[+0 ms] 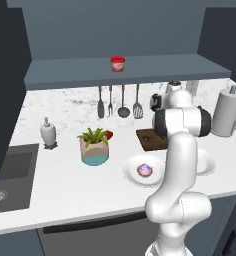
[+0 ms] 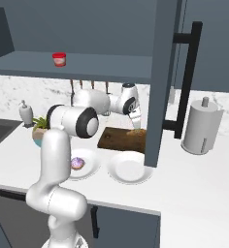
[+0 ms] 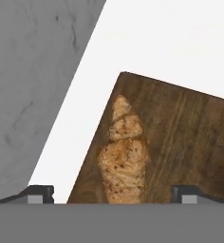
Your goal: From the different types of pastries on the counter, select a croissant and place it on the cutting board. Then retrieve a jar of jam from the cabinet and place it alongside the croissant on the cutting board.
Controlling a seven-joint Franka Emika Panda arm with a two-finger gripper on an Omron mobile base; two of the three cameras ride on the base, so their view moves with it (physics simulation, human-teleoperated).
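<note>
The golden-brown croissant [image 3: 123, 159] lies on the dark wooden cutting board [image 3: 180, 133], near its edge. My gripper [image 3: 112, 194] hovers just above it, open, its two fingertips [image 3: 40, 193] spread well clear of the pastry on either side. From the right base view the gripper [image 2: 136, 124] points down over the cutting board [image 2: 117, 139]. The red jar of jam [image 1: 117, 63] stands on the blue-grey cabinet shelf [image 1: 155, 70], also seen as the jar [image 2: 59, 59] up at the left. The purple-frosted pastry [image 1: 144, 170] sits on a white plate [image 1: 132, 165].
An open cabinet door [image 2: 165, 72] hangs right beside the board. A second white plate [image 2: 128, 168], a paper towel roll [image 2: 201, 126], a potted plant [image 1: 94, 145], a soap bottle [image 1: 48, 132], hanging utensils [image 1: 119, 102] and a sink [image 1: 7, 175] surround the counter [image 1: 60, 190].
</note>
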